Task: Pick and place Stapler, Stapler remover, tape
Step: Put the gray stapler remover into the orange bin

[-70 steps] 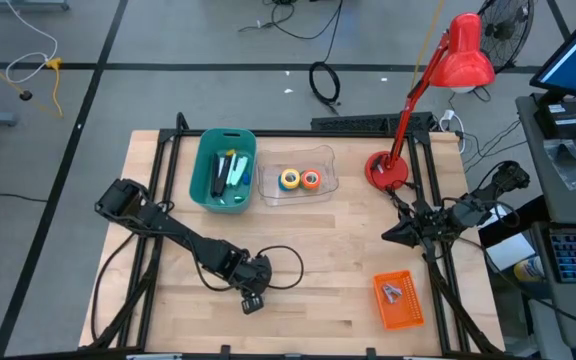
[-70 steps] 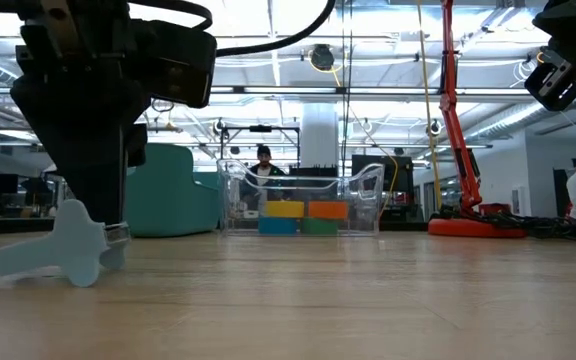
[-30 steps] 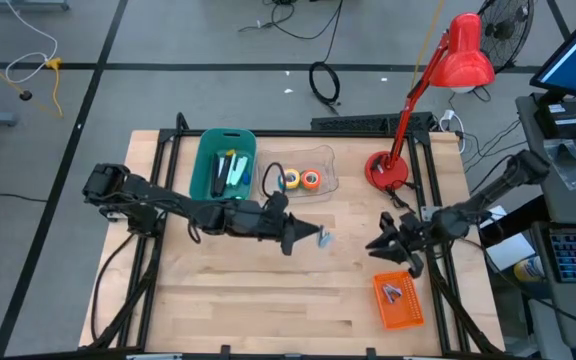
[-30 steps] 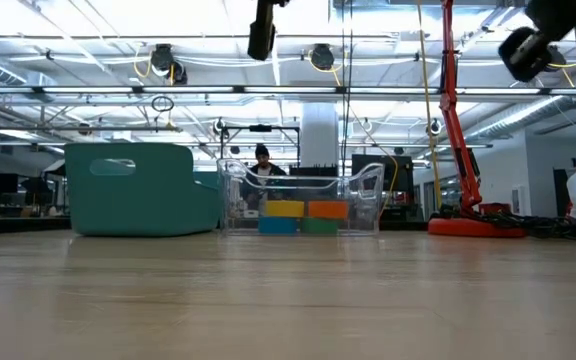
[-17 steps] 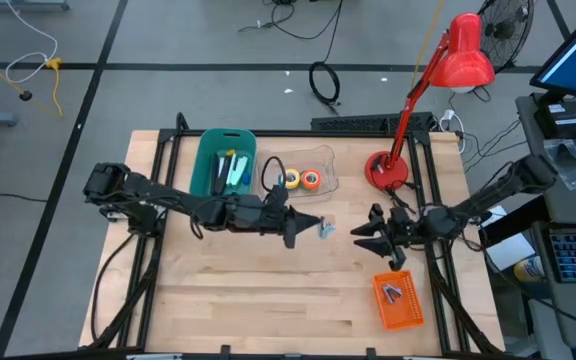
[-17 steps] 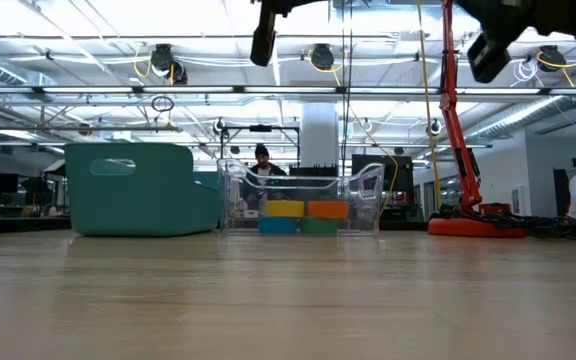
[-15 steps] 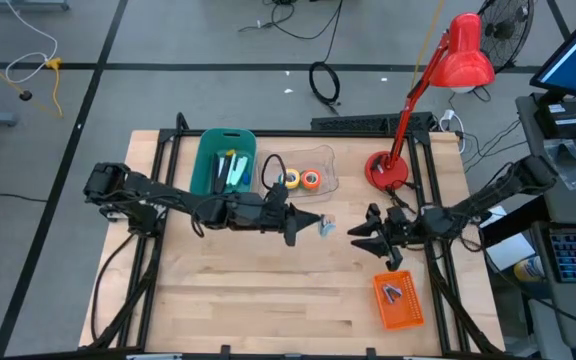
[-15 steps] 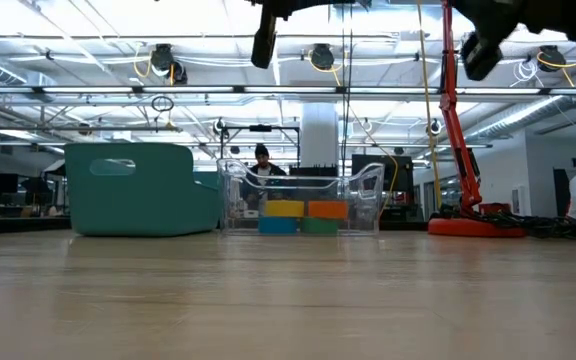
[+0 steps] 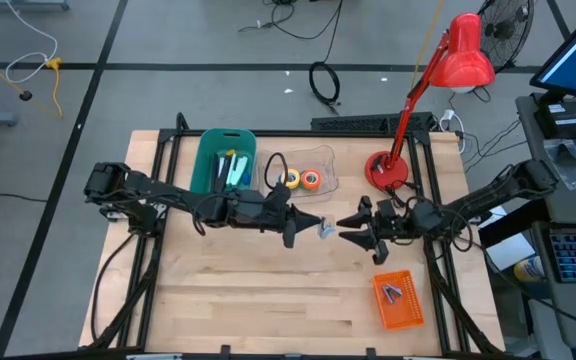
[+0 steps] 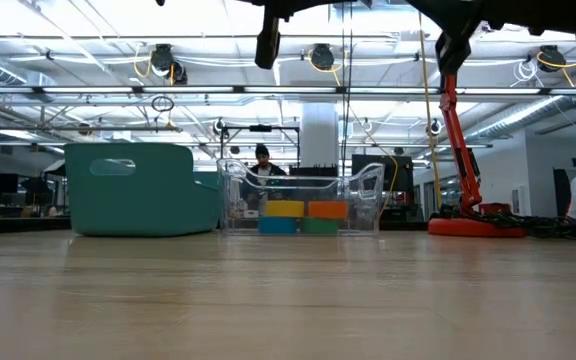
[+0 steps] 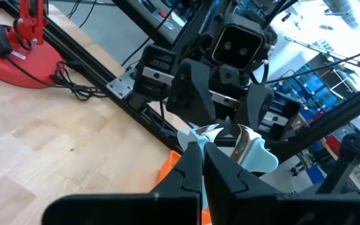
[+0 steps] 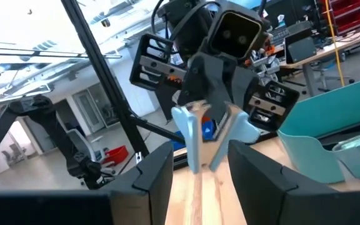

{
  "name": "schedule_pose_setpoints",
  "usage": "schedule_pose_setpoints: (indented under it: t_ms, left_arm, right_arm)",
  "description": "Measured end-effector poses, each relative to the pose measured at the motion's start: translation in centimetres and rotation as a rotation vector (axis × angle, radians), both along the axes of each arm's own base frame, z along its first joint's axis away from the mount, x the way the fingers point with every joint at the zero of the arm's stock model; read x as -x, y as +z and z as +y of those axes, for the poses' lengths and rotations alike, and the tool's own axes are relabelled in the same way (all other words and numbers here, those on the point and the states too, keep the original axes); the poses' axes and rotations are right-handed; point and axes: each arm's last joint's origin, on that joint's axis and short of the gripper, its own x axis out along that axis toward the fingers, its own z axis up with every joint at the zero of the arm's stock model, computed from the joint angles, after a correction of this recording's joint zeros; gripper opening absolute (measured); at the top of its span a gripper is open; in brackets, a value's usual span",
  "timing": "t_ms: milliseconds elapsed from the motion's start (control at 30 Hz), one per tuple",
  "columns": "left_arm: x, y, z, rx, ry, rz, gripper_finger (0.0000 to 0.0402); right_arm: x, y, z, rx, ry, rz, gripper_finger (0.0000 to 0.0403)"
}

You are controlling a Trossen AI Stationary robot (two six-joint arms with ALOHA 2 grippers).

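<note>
Two arms meet over the middle of the table, and between them hangs the pale blue stapler remover, lifted clear of the wood. The left gripper is clenched on it: in the left wrist view its dark fingers pinch the near end, the metal jaws and blue wings projecting beyond the tips. The right gripper faces it from 3 o'clock, its fingers partly open, with the stapler remover just short of the gap between them, not touched by either. Bare wood runs free toward 6 o'clock and 7 o'clock of the handover point. At 5 o'clock, near the table's edge, sits the orange tray. At 12 o'clock stands the clear bin with the tape rolls; the teal bin lies at 10 o'clock beside it, and the red lamp base at 2 o'clock. In the low view the table front is open, both bins lined along the far side.
</note>
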Motion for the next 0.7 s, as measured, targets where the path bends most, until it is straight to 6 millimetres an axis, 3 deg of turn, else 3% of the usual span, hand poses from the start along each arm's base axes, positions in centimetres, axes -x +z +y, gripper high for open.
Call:
schedule_pose_setpoints:
  t_ms: [400,700]
  left_arm:
    - [0.0,0.1,0.1,-0.025,0.016,-0.004,0.0]
    - [0.0,0.0,0.1,-0.03,0.015,0.003,0.0]
  right_arm:
    - [-1.2,0.5,0.3,0.017,-0.006,0.05,0.0145]
    - [-1.2,0.8,0.3,0.004,-0.005,0.027,0.0117]
